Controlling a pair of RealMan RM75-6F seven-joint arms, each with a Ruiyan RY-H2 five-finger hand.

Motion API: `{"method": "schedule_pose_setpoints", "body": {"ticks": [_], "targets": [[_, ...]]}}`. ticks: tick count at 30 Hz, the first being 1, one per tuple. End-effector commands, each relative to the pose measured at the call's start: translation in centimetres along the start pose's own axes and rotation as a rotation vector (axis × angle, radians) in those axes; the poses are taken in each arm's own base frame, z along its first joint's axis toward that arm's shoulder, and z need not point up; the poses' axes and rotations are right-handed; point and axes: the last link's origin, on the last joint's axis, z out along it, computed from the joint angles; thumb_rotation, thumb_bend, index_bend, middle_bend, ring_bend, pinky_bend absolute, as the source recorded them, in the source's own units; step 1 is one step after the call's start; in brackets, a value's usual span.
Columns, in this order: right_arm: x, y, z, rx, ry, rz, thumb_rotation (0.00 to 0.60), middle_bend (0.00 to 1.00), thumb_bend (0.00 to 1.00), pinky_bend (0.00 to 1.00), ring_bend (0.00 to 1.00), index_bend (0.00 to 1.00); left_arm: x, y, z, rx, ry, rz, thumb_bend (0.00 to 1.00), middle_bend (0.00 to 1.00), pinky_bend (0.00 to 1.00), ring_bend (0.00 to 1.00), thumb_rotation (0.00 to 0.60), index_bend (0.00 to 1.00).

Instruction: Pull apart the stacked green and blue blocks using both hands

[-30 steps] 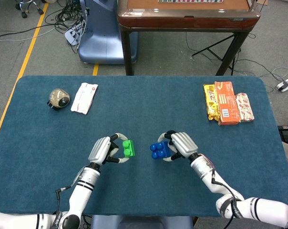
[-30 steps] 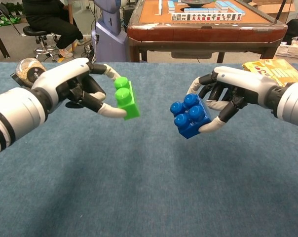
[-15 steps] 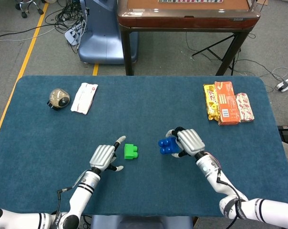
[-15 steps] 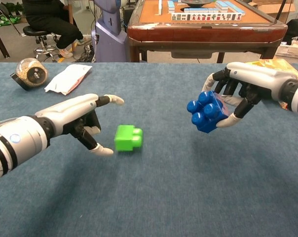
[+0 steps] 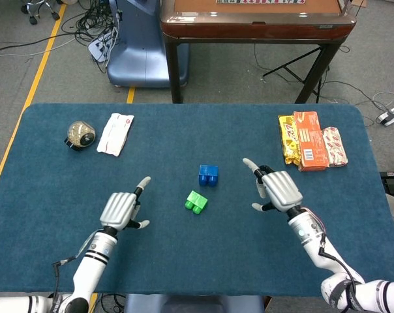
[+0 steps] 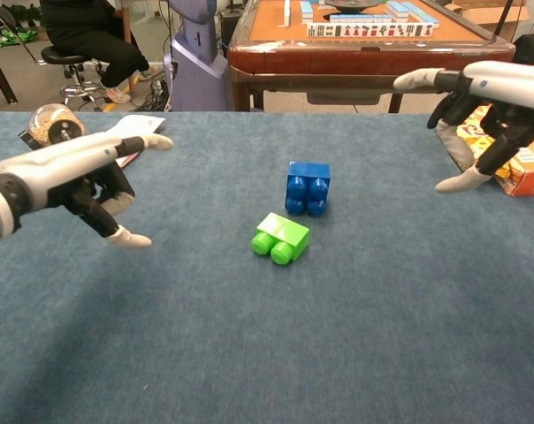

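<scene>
the green block (image 5: pixel 196 201) lies on its side on the blue table cloth (image 5: pixel 184 261), just below the centre of the head view, its studs pointing toward the lower edge of the frame in the chest view (image 6: pixel 280 238). the blue block (image 5: pixel 208 175) sits just above and slightly right of it, also tipped on its side, studs facing the lower edge (image 6: pixel 308 187). the two blocks are separate, near each other with a narrow strip of cloth showing between them.

left hand (image 5: pixel 121 210), lower left of the head view, is spread wide with fingers apart and holds nothing; it is well apart from both blocks. in the chest view it shows at the left edge (image 6: pixel 81 177), above the cloth, palm side down.

right hand (image 5: pixel 280 188), right of centre in the head view, is likewise spread, fingers apart, holding nothing. in the chest view it sits at the upper right (image 6: pixel 484 97), clear of the blocks.

other items: a round jar (image 5: pixel 79 134) and a white packet (image 5: pixel 115 134) side by side at the upper left of the table; a group of snack packets (image 5: pixel 311 140) at the upper right. a wooden table (image 5: pixel 256 19) stands beyond the far edge.
</scene>
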Motion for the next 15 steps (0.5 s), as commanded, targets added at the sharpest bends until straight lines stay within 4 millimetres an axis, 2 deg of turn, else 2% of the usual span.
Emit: {"method": "schedule_pose_setpoints", "body": {"ticks": [1, 2, 5, 7, 10, 12, 15], "targets": [[1.6, 1.3, -1.7, -0.032, 0.030, -0.051, 0.600, 0.56, 0.00, 0.71, 0.63, 0.17, 1.7, -2.4, -1.6, 0.015, 0.095, 0.064, 0.00, 0.67, 0.86, 0.65, 0.600, 0.00], [2.0, 1.8, -2.2, -0.039, 0.042, -0.071, 0.600, 0.51, 0.00, 0.66, 0.56, 0.20, 2.3, -3.2, -2.1, 0.018, 0.124, 0.089, 0.00, 0.64, 0.82, 0.61, 0.600, 0.00], [3.0, 3.2, -3.5, -0.060, 0.062, -0.125, 0.600, 0.42, 0.00, 0.54, 0.43, 0.20, 3.5, -5.7, -3.5, 0.046, 0.164, 0.175, 0.00, 0.54, 0.73, 0.52, 0.600, 0.00], [3.5, 4.1, -4.4, -0.077, 0.080, -0.151, 0.600, 0.38, 0.00, 0.49, 0.38, 0.21, 4.3, -7.1, -4.5, 0.086, 0.178, 0.220, 0.00, 0.48, 0.68, 0.47, 0.600, 0.00], [4.2, 5.5, -5.9, -0.105, 0.112, -0.190, 0.600, 0.37, 0.00, 0.45, 0.36, 0.21, 5.9, -9.3, -6.1, 0.155, 0.206, 0.265, 0.00, 0.41, 0.62, 0.41, 0.600, 0.00], [4.3, 5.9, -6.4, -0.112, 0.120, -0.201, 0.600, 0.37, 0.00, 0.45, 0.36, 0.22, 6.4, -9.9, -6.7, 0.170, 0.214, 0.276, 0.00, 0.36, 0.57, 0.36, 0.600, 0.00], [4.9, 7.2, -8.7, -0.156, 0.123, -0.272, 0.600, 0.37, 0.00, 0.43, 0.35, 0.23, 8.3, -12.8, -9.1, 0.240, 0.251, 0.335, 0.00, 0.30, 0.50, 0.30, 0.600, 0.00]]}}
